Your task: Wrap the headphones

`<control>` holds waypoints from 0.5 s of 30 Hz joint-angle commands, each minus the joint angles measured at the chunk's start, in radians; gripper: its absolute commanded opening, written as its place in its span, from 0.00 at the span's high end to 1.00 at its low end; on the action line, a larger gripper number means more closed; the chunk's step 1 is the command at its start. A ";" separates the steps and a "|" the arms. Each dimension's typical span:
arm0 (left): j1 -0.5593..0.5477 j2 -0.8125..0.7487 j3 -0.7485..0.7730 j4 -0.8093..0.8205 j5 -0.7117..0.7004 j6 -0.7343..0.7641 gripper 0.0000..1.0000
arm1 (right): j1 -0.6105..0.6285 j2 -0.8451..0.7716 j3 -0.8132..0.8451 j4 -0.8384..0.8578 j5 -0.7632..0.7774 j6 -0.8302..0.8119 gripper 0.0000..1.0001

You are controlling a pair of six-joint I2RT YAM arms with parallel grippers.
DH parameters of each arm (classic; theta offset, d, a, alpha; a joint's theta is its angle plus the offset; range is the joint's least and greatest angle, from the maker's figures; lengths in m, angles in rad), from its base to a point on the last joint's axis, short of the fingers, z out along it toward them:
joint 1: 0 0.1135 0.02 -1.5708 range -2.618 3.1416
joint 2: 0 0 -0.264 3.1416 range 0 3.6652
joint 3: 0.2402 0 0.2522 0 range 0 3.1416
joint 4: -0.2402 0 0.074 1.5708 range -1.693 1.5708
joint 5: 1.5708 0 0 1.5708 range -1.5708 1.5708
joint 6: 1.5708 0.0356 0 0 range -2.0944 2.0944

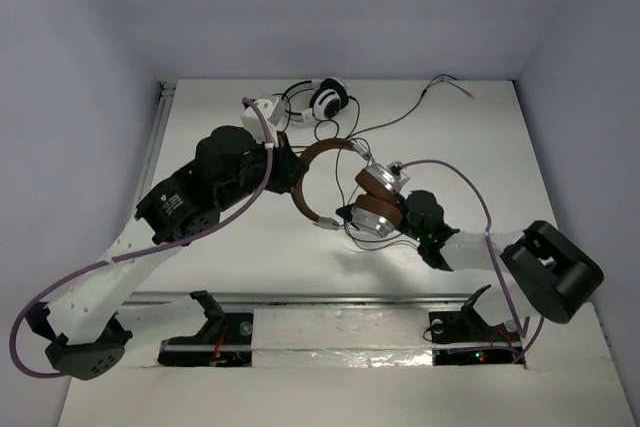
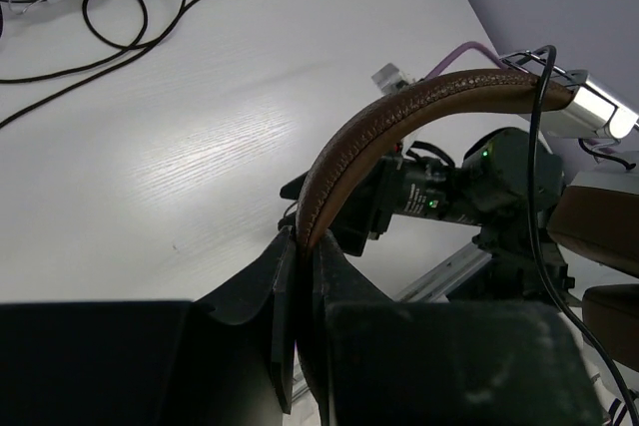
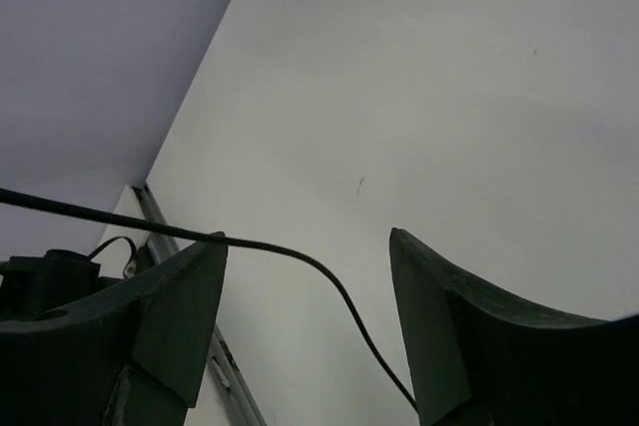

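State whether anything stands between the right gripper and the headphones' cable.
Nothing visible does. The cable runs across the gap between the fingers of the open right gripper, with only the table behind it. The left gripper is shut on the headband.

L gripper held the leather headband of the brown-and-silver over-ear headphones; R gripper sat just beside their earcups. White-and-black headphones w/ black cable lay behind, on white table.

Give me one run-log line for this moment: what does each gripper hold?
left gripper: shut on headband of brown headphones | right gripper: open, thin black cable across its gap, not pinched
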 commanded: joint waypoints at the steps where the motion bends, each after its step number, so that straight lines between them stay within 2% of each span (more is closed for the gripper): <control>1: 0.001 0.019 0.082 0.070 -0.010 -0.002 1.00 | 0.000 0.089 -0.039 0.253 -0.045 0.089 0.29; 7: 0.001 0.057 0.127 0.065 -0.001 0.007 1.00 | 0.000 0.329 -0.058 0.491 -0.104 0.164 0.35; 11: 0.001 0.088 0.156 0.060 -0.036 0.018 1.00 | 0.010 0.396 -0.062 0.597 -0.136 0.205 0.68; 13: 0.012 0.106 0.180 0.059 -0.059 0.029 1.00 | 0.025 0.384 -0.068 0.577 -0.130 0.202 0.78; 14: 0.027 0.129 0.188 0.063 -0.069 0.030 1.00 | 0.048 0.355 -0.073 0.559 -0.121 0.199 0.87; 15: 0.027 0.143 0.202 0.076 -0.080 0.032 1.00 | 0.062 0.337 -0.082 0.536 -0.112 0.192 0.90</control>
